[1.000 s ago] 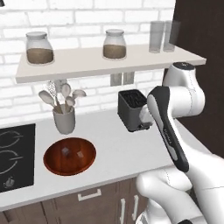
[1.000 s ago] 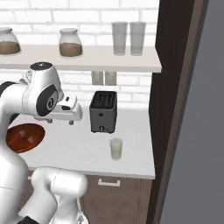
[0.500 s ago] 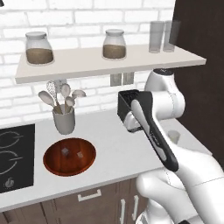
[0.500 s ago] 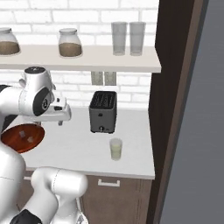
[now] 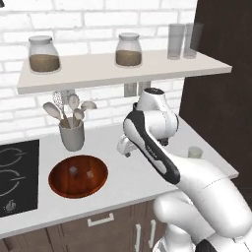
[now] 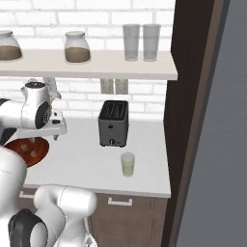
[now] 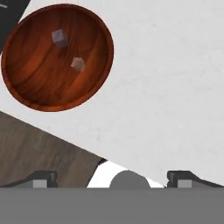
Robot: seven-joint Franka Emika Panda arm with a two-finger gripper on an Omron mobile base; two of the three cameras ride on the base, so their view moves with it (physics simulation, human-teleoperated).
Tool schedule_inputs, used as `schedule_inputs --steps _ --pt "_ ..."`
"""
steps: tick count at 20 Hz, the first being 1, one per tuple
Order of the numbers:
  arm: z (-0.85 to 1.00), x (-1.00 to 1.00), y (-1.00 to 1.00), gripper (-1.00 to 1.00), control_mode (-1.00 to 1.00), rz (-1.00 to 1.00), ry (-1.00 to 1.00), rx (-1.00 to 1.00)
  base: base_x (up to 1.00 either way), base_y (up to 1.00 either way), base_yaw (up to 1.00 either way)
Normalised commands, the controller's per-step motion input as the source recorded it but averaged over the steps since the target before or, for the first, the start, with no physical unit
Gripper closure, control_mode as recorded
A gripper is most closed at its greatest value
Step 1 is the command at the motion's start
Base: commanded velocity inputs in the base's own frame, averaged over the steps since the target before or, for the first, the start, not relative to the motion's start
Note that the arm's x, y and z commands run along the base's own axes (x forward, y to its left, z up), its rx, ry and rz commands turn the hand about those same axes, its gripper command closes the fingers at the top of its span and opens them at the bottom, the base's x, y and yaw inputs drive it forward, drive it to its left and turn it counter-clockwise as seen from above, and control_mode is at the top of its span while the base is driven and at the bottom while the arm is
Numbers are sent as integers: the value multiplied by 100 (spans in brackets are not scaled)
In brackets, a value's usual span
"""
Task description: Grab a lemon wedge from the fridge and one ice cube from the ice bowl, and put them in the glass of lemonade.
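Step in hand: judged from the layout, approaching the ice bowl [image 5: 78,176] to take one ice cube [image 7: 77,64].
Pincer: the pincer [image 7: 111,178] stands wide open with nothing between its tips; in the hand view the two dark fingertips [image 7: 42,178] sit far apart at 6 o'clock, over the white surface [image 7: 175,87] near its front edge.
Ice bowl: reddish-brown wood, at about 10 o'clock from the pincer in the hand view; in the left base view it lies at 8 o'clock from the hand, between the black hob [image 5: 15,172] and the arm.
Ice cubes: two small grey cubes lie in the bowl, near each other but apart; the second cube [image 7: 59,37] sits further toward 11 o'clock.
Glass of lemonade: the glass of lemonade [image 6: 128,164] stands on the surface in front of the toaster [image 6: 114,123], well apart from the bowl on its far side from the hob.
Lemon wedge: too small to make out in the glass; I cannot tell whether it is there.
Doing it well: centre the pincer over the nearer cube, align the tips so only that cube lies between them, and descend straight so neither tip strikes the rim or nudges the second cube.
Risk: a tiny, slick cube could squirt out as the tips close; close slowly and low.
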Motion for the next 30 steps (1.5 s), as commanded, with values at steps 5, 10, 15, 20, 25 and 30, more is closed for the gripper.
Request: schedule_inputs --steps 5,10,15,20,25,30 --pt "-1 29 100 -100 -100 0 4 -8 0 0 0" --pt "-61 16 69 -100 -100 -1 24 -11 0 0 0" --pt "-75 1 31 -100 -100 0 4 0 0 0 0" --pt "-34 7 48 -100 -100 0 0 0 0 0 0" --pt "-29 20 40 -100 -100 0 0 0 0 0 0" --pt "-15 42 2 -100 -100 0 1 -2 0 0 0"
